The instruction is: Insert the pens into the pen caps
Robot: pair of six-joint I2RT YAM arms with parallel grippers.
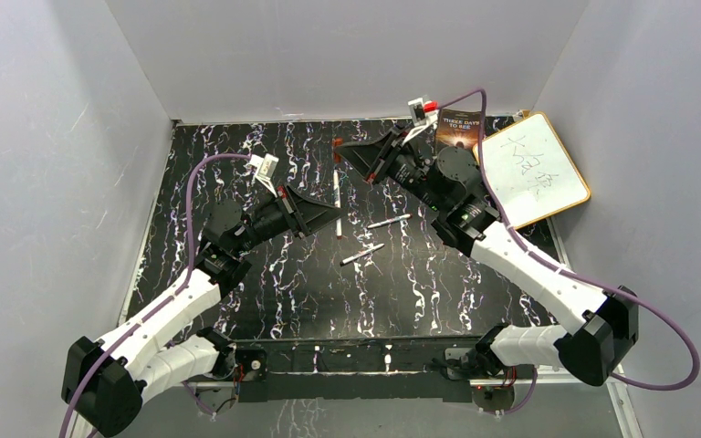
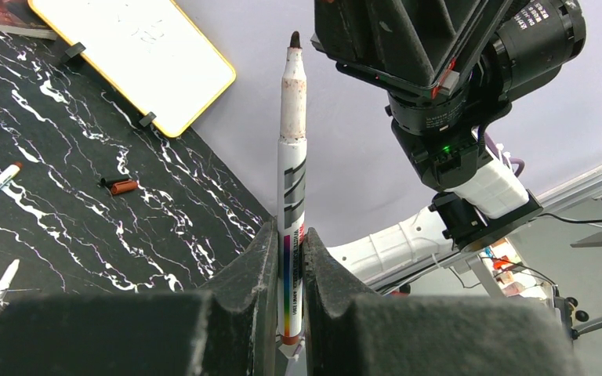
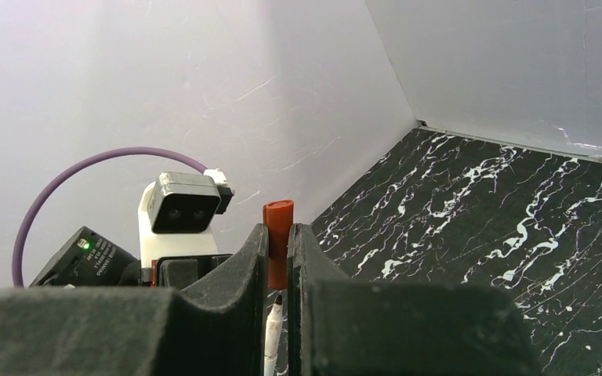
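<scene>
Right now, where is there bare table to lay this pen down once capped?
Barest: the strip of table between the two loose pens and its near edge. The back-left corner behind the left gripper is bare too. Crowded: the centre, where it faces the right gripper, and back right by the whiteboard.

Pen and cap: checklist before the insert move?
1. Pen clamped in left pincer: ok.
2. Cap clamped in right pincer: ok.
3. Pen's tip bare, pointing toward the right pincer: ok.
4. Tip in line with the cap's mouth: cannot tell; the mouth is hidden inside the pincer.
5. Two spare pens lie away from both pincers: ok.
</scene>
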